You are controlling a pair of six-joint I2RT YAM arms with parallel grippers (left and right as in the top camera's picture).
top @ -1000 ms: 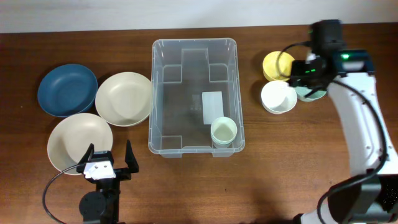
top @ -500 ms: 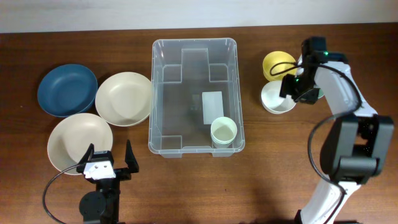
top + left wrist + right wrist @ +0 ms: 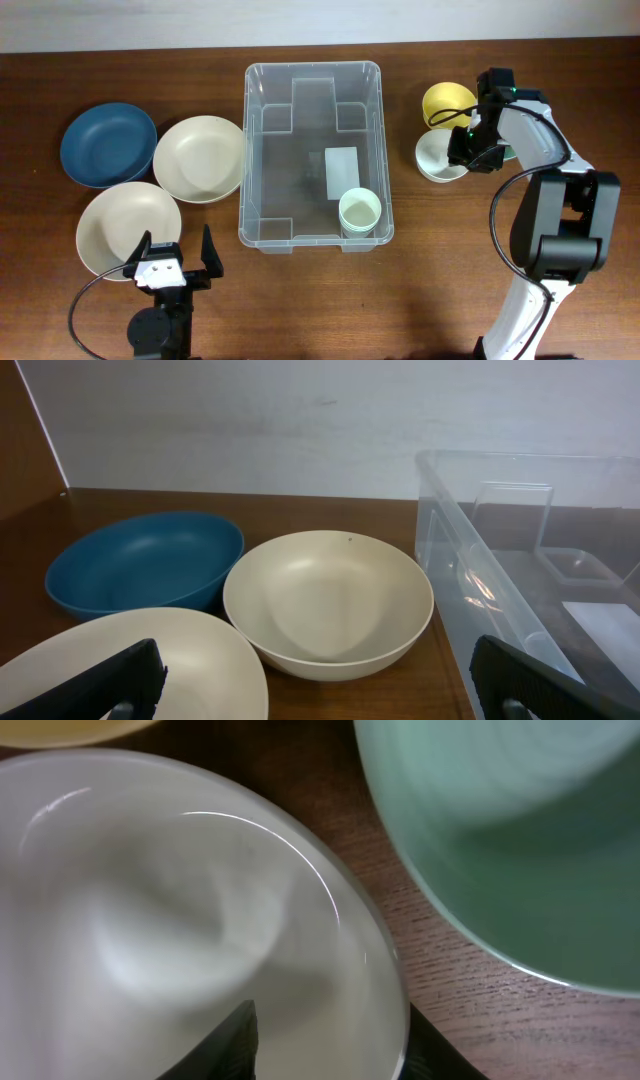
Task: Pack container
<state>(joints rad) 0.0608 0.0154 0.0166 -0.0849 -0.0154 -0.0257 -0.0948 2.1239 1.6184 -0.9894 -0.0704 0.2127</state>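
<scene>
Reaching down over the small white bowl (image 3: 438,158), my right pincer (image 3: 465,152) has one finger (image 3: 238,1042) inside the bowl and the other just outside, with the rim between them. I cannot tell if they squeeze the rim or only stand beside it. A yellow bowl (image 3: 445,103) sits just behind the white one, and a green bowl (image 3: 520,840) sits right next to it.

My left pincer (image 3: 174,250) is spread wide and holds nothing. It hangs near the front edge of the brown table (image 3: 420,290), by a cream bowl (image 3: 110,228). Another cream bowl (image 3: 198,158) and a blue bowl (image 3: 108,145) sit behind that one, close together.

The big clear container (image 3: 312,68) stands in the middle of the table, between the two groups of bowls. A pale green cup (image 3: 359,211) stands upright inside it, in the front corner on my right side. A white label (image 3: 342,172) shows on its floor.
</scene>
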